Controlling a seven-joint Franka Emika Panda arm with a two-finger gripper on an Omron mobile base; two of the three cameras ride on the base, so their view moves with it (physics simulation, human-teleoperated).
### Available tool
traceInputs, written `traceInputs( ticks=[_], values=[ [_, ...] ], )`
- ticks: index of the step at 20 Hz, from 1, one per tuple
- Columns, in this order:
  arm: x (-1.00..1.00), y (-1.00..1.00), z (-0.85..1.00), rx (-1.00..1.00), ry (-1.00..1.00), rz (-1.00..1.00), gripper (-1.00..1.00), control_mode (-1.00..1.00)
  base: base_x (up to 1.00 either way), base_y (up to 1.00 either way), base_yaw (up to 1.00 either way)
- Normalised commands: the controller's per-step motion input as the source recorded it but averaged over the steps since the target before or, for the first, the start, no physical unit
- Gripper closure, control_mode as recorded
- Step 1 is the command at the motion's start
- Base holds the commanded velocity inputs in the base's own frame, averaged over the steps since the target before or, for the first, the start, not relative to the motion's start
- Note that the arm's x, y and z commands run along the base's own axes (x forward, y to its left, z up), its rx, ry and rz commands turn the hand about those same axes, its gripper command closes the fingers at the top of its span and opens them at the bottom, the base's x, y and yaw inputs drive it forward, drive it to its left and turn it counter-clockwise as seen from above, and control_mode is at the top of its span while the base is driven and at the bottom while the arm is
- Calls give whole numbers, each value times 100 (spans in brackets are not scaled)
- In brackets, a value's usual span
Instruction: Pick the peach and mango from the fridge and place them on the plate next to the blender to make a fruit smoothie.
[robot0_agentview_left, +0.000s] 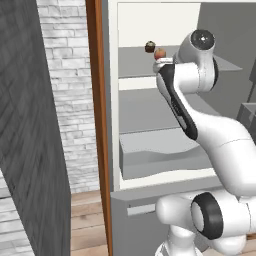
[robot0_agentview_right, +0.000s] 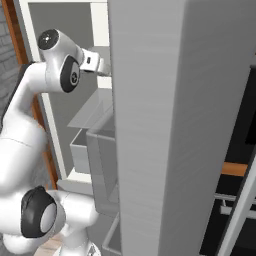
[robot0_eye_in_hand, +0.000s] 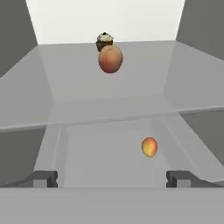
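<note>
peach (robot0_eye_in_hand: 110, 59) sits on the upper shelf (robot0_eye_in_hand: 109, 94) of the fridge (robot0_agentview_left: 150, 165), ahead of the gripper (robot0_eye_in_hand: 112, 178), whose jaws stand wide apart with nothing between them. just behind the peach, at the far wall, is a dark brown lump (robot0_eye_in_hand: 104, 40). mango (robot0_eye_in_hand: 149, 147) lies on the lower shelf (robot0_eye_in_hand: 105, 153), nearer and a little right of the peach. from the left base view, the peach and lump show beside the arm's wrist.

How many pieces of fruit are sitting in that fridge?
2. The peach sits on the upper shelf, just in front of a dark brown cupcake-like lump. The mango lies on the shelf below. Others may be hidden elsewhere in the fridge.
</note>
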Motion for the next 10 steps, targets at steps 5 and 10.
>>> traceInputs(
  ticks=[5,10],
  values=[
    [89,-10,23,7,13,-7,-100,-100,0,0,0],
    [77,-25,0,0,18,0,-100,-100,0,0,0]
  ],
)
